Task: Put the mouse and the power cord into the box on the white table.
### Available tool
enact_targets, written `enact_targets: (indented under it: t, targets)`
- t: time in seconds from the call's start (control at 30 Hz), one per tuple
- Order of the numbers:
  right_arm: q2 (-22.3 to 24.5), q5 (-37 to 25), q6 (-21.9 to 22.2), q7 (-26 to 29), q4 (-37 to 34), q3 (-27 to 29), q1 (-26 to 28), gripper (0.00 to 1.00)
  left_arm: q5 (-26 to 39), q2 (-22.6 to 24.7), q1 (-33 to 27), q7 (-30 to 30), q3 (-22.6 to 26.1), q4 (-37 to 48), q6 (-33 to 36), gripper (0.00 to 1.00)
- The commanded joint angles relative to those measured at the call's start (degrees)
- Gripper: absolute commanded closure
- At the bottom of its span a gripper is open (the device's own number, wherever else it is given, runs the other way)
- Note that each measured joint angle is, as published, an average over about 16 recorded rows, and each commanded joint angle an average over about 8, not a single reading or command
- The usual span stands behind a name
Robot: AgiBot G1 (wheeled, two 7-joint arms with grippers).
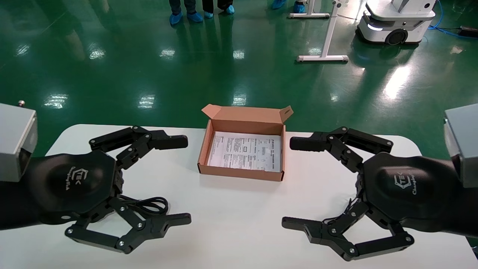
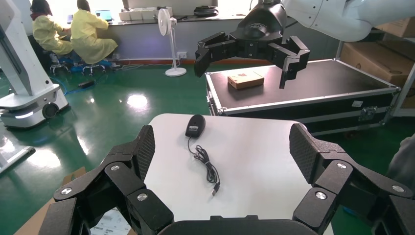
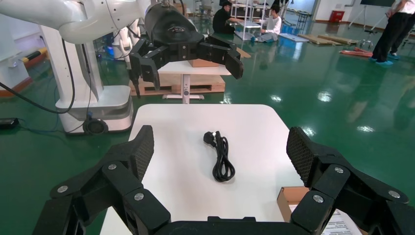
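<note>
The box (image 1: pixel 244 145) sat open at the middle of the white counter (image 1: pixel 231 220), toward its far edge, its flap lid standing up at the back and a printed white sheet lining its bottom. The left pincer (image 1: pixel 178 180) hovered over the counter to the left of the box, its fingers spread wide and grasping nothing. The right pincer (image 1: pixel 293 183) hovered to the right of the box, likewise released and empty. The power cord (image 3: pixel 221 156) lay in a loose coil on the counter's left part, under the left pincer, well apart from the box. The mouse (image 2: pixel 195 126) rested on the counter's right part, under the right pincer, its thin cable (image 2: pixel 206 164) trailing across the white surface away from it.
</note>
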Motion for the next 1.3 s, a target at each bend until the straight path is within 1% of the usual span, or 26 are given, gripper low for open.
enact_targets:
  t: [0.03, 0.7, 0.8, 0.87, 0.97, 1.03, 1.13, 1.3]
  targets:
    - [0.00, 0.00, 0.00, 0.00, 0.00, 0.00, 0.00, 0.00, 0.00, 0.00, 0.00, 0.00, 0.00, 0.00, 0.00, 0.00]
    - [0.01, 0.02, -0.01, 0.02, 0.03, 0.01, -0.02, 0.00, 0.18, 0.06, -0.16, 0.08, 0.08, -0.06, 0.12, 0.00]
    - [0.04, -0.07, -0.08, -0.17, -0.15, 0.01, 0.01, 0.00, 1.48, 0.14, -1.34, 0.18, 0.75, -0.33, 0.98, 0.00]
    - [0.23, -0.66, -0.61, -0.95, -0.35, -0.06, 0.26, 0.00, 3.60, 0.23, -3.30, 0.25, 1.98, -0.48, 2.25, 0.00]
    - [0.72, -2.77, -2.27, -3.55, -1.25, -0.55, 1.34, 0.00, 8.53, 0.22, -7.91, 0.67, 5.26, -0.52, 4.14, 0.00]
    - [1.28, -5.18, -3.61, -6.52, -2.40, -1.40, 2.56, 0.00, 12.52, 0.14, -11.39, 1.39, 8.07, -0.33, 5.03, 0.00]
    - [2.34, -9.99, -4.94, -12.31, -5.28, -3.66, 4.95, 0.00, 18.70, 0.08, -16.35, 3.41, 12.83, 0.13, 5.38, 0.00]
    - [3.27, -19.03, -4.68, -22.34, -12.92, -8.34, 8.66, 0.00, 28.21, 1.48, -23.41, 8.46, 21.03, 2.33, 5.48, 0.00]
